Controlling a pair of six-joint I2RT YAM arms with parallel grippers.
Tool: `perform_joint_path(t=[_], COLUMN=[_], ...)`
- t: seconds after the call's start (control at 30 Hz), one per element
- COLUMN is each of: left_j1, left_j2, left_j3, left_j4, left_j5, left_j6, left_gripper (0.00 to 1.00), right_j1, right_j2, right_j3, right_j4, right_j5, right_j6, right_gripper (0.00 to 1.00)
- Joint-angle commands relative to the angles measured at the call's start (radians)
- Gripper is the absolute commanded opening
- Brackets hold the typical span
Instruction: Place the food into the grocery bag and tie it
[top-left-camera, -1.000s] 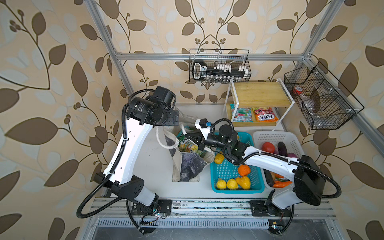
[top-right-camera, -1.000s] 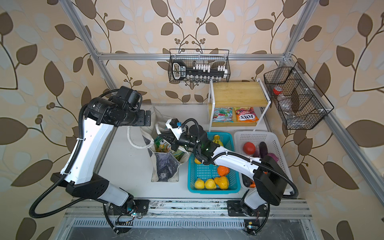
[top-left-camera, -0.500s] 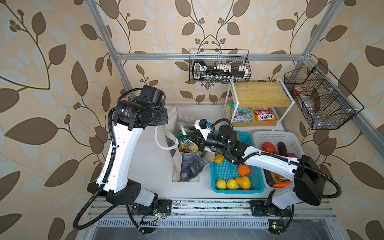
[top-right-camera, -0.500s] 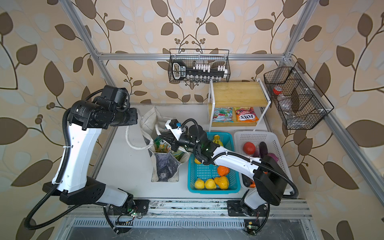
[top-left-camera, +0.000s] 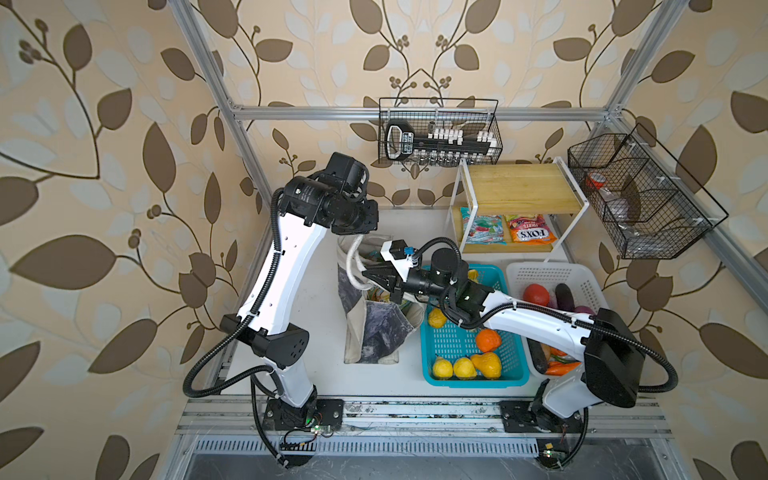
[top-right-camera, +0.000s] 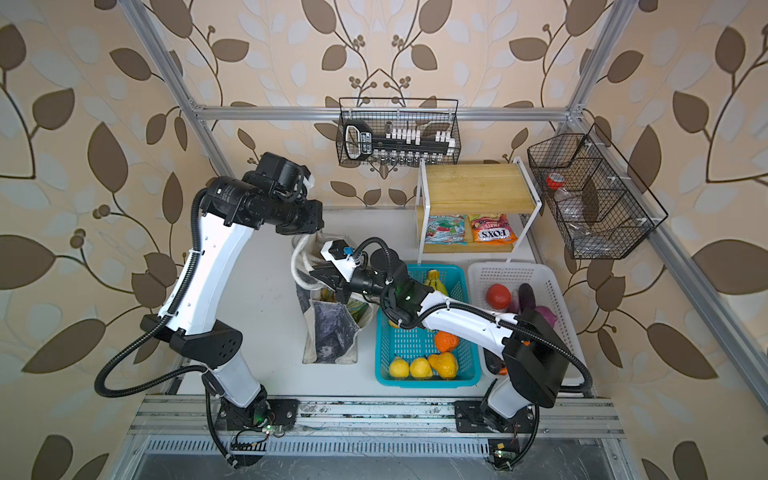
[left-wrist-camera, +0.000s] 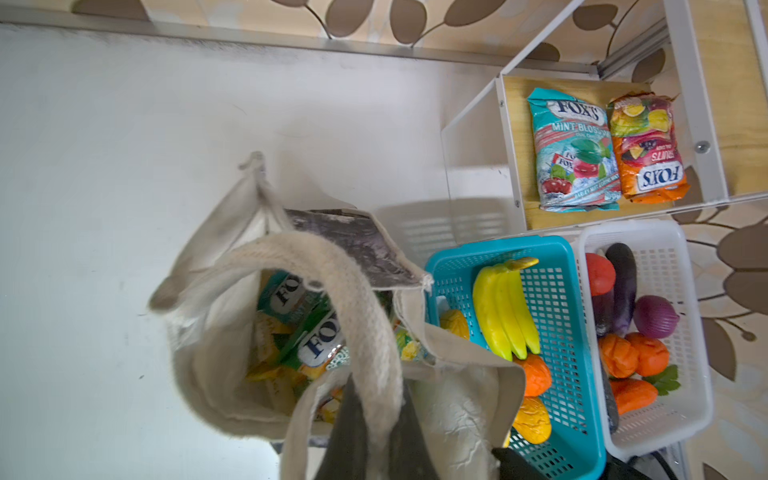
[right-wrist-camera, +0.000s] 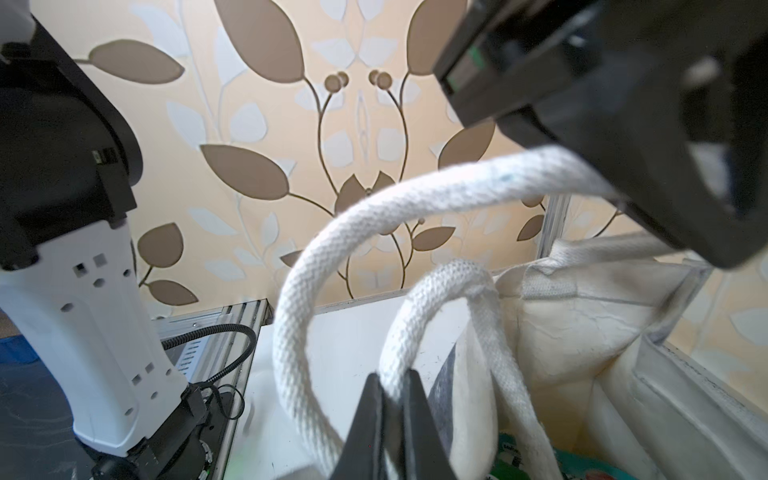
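The off-white grocery bag (top-left-camera: 374, 332) (top-right-camera: 328, 336) stands open on the table, left of the baskets. Glossy snack packets (left-wrist-camera: 307, 332) lie inside it. My left gripper (left-wrist-camera: 376, 399) (top-left-camera: 353, 239) hangs above the bag's far end, shut on one pale strap handle (left-wrist-camera: 353, 291). My right gripper (right-wrist-camera: 392, 382) (top-left-camera: 370, 276) reaches over the bag's mouth, shut on the other strap handle (right-wrist-camera: 419, 332). The two straps cross between the grippers. A banana bunch (left-wrist-camera: 505, 307) and yellow lemons (top-left-camera: 442, 368) lie in the turquoise basket. A teal-red packet (left-wrist-camera: 575, 149) lies on the shelf.
The turquoise basket (top-left-camera: 513, 376) sits right of the bag, with the white basket (top-left-camera: 540, 270) of vegetables beside it. The wooden shelf rack (top-left-camera: 519, 187) at the back holds an orange FOX'S packet (top-left-camera: 532, 232). Black wire baskets (top-left-camera: 440, 133) hang on the frame.
My left arm swung out to the left, then came back over the bag. Its gripper stayed shut on a strap. The right arm has stayed put.
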Motion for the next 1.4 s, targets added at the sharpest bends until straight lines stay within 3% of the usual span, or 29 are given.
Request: perform_joint_path(t=[0.0, 0.23, 0.33, 0.53, 0.6, 0.63, 0.7, 0.73, 0.83, 1.0, 1.1, 1.2, 1.37], left_j1=[-0.013, -0.024, -0.017, 0.032, 0.065, 0.076, 0.080, 0.083, 0.095, 0.145, 0.148, 0.159, 0.179], left_j2=[0.042, 0.077, 0.082, 0.055, 0.041, 0.031, 0.028, 0.031, 0.022, 0.041, 0.075, 0.035, -0.078], left_j3=[0.059, 0.055, 0.048, 0.030, 0.020, 0.008, 0.016, 0.027, 0.032, 0.115, 0.217, 0.201, 0.086], left_j4=[0.044, 0.052, 0.038, 0.053, 0.070, 0.087, 0.084, 0.073, 0.063, 0.034, -0.058, -0.077, 0.042], left_j5=[0.086, 0.050, 0.004, 0.002, 0.057, 0.071, 0.074, 0.070, 0.039, 0.074, -0.036, -0.264, -0.268], left_j6=[-0.033, -0.020, 0.002, 0.009, 0.002, -0.003, 0.002, 0.007, 0.021, 0.027, 0.069, 0.088, 0.095], left_gripper=[0.02, 0.09, 0.30, 0.32, 0.04, 0.12, 0.53, 0.68, 0.99, 0.99, 0.99, 0.99, 0.99], right_j1=[0.001, -0.025, -0.030, -0.023, -0.025, -0.025, -0.024, -0.022, -0.015, -0.008, -0.008, -0.007, -0.008], right_j2=[0.048, 0.103, 0.106, 0.112, 0.124, 0.134, 0.146, 0.153, 0.168, 0.217, 0.240, 0.241, 0.255], right_j3=[0.068, 0.095, 0.084, 0.091, 0.104, 0.114, 0.123, 0.123, 0.168, 0.218, 0.257, 0.258, 0.281], right_j4=[0.017, 0.085, 0.141, 0.194, 0.211, 0.210, 0.202, 0.200, 0.203, 0.250, 0.276, 0.325, 0.320], right_j5=[-0.040, -0.056, -0.106, -0.205, -0.224, -0.230, -0.239, -0.241, -0.253, -0.259, -0.274, -0.264, -0.259], right_j6=[-0.040, -0.010, 0.010, 0.038, 0.066, 0.072, 0.072, 0.072, 0.070, 0.088, 0.124, 0.141, 0.143], right_gripper=[0.00, 0.00, 0.00, 0.00, 0.00, 0.00, 0.00, 0.00, 0.00, 0.00, 0.00, 0.00, 0.00])
